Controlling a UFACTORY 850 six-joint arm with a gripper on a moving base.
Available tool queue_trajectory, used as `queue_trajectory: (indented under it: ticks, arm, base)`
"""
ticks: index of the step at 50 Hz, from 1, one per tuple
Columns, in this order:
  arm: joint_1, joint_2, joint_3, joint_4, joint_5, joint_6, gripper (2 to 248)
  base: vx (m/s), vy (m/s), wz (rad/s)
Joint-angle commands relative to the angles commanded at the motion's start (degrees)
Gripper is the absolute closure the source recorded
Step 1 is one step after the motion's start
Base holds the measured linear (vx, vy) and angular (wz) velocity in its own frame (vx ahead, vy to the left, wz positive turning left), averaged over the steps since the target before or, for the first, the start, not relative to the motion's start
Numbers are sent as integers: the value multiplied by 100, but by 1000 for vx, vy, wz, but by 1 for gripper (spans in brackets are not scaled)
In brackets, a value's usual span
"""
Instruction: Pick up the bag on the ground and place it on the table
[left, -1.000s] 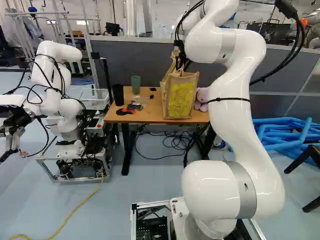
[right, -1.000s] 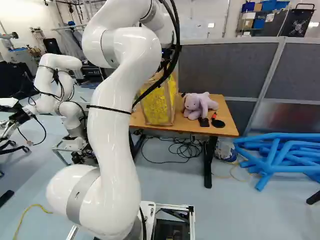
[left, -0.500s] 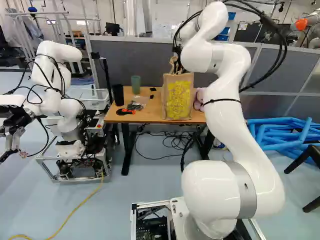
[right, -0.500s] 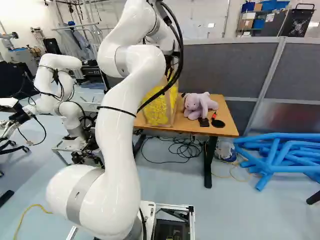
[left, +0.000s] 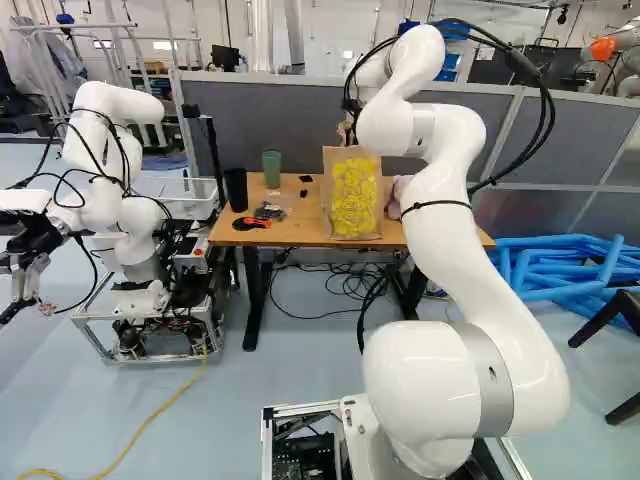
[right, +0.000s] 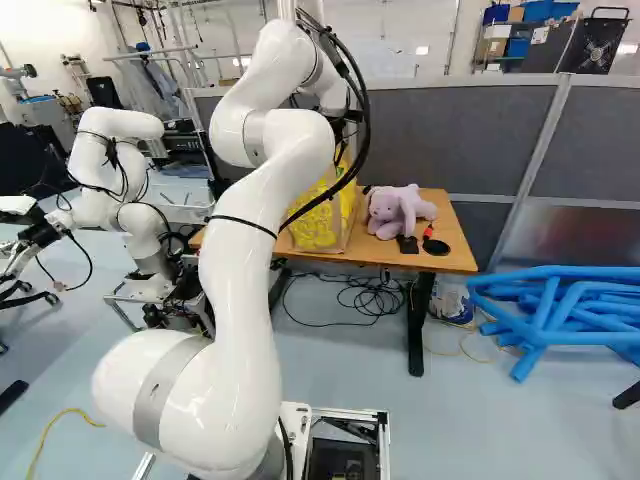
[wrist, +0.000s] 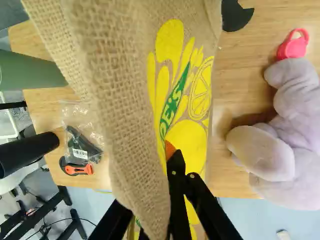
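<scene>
A burlap bag with a yellow fruit print stands on a wooden table, near the edge that faces the arm. The white arm reaches over to it, and the black gripper is at the bag's top. In the wrist view burlap hides much of the gripper, so I cannot tell whether it is closed or pinching the cloth. Beside the bag, on its right in both base views, lies a purple plush toy; a black disc is next to the toy. On the bag's other side are a green cup, a black cup, a cutter with orange on it and a clear pouch holding something dark. Loose cables are on the floor under the table. At the left of the left base view stands another robot, and blue tubes are piled at the right of the right base view.
</scene>
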Motion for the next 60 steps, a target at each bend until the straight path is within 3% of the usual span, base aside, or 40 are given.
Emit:
queue_trajectory:
  ticks: [15,16,21,22,26,27,31,32,36,37,42,43,47,48,60]
  arm:
    - [0,-3,-4,0,0,0,225]
    - [0,-3,-4,0,0,0,195]
    - [0,-3,-4,0,0,0,195]
    - [0,-3,-4,0,0,0,160]
    - [0,-3,-4,0,0,0,160]
    - [0,-3,-4,0,0,0,123]
    - [0,-3,-4,0,0,0,123]
    - [0,-3,-4,0,0,0,87]
    - [0,-3,-4,0,0,0,87]
    - [0,-3,-4,0,0,0,51]
    - [0,-3,-4,0,0,0,51]
    - [0,-3,-4,0,0,0,14]
    - [0,-3,-4,0,0,0,14]
    - [0,0,-3,0,0,0,3]
    - [0,108,5,0,0,0,3]
  base:
    - [0,0,0]
    - [0,0,0]
    - [0,0,0]
    - [0,0,0]
    - [0,0,0]
    - [0,0,0]
    - [0,0,0]
    - [0,0,0]
    - [0,0,0]
    - [0,0,0]
    - [0,0,0]
    - [0,0,0]
    - [0,0,0]
    - [0,0,0]
    - [0,0,0]
